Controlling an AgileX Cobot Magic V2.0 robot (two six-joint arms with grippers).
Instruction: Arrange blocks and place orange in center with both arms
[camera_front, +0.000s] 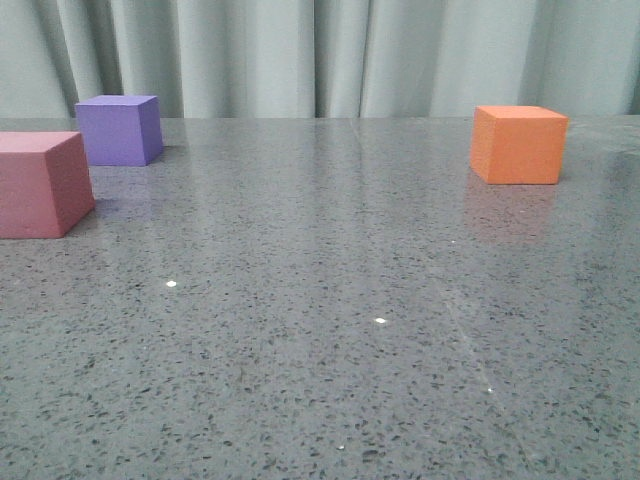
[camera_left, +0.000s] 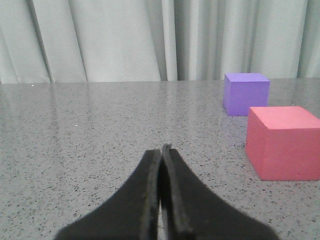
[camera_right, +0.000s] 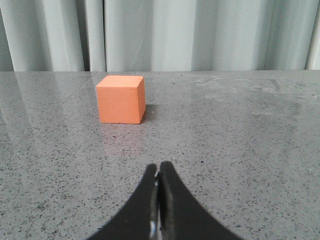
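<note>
A: What takes up most of the room?

B: A pale grey-green curtain (camera_front: 330, 55) hangs in long folds across the whole back. In front of it a grey speckled table (camera_front: 320, 330) fills the rest of the front view. Its top is glossy: it carries faint reflections of the cubes and a few small bright dots of light.

A: And the cubes?

B: Three of them, all standing flat on the table. The pinkish-red cube (camera_front: 40, 184) sits at the left edge of the front view, partly cut off. The purple cube (camera_front: 119, 129) stands just behind it, nearer the curtain, with a small gap between them. The orange cube (camera_front: 518, 144) stands alone on the far right, well apart from the other two. The middle of the table holds no cube.

A: Where are the grippers?

B: Neither shows in the front view. The left gripper (camera_left: 162, 150) has its two dark fingers pressed together with nothing between them, low over the table, apart from the pinkish-red cube (camera_left: 284, 142) and the purple cube (camera_left: 246, 93) beyond it. The right gripper (camera_right: 158, 167) is likewise closed and empty, with the orange cube (camera_right: 121, 99) ahead of it, not touching.
</note>
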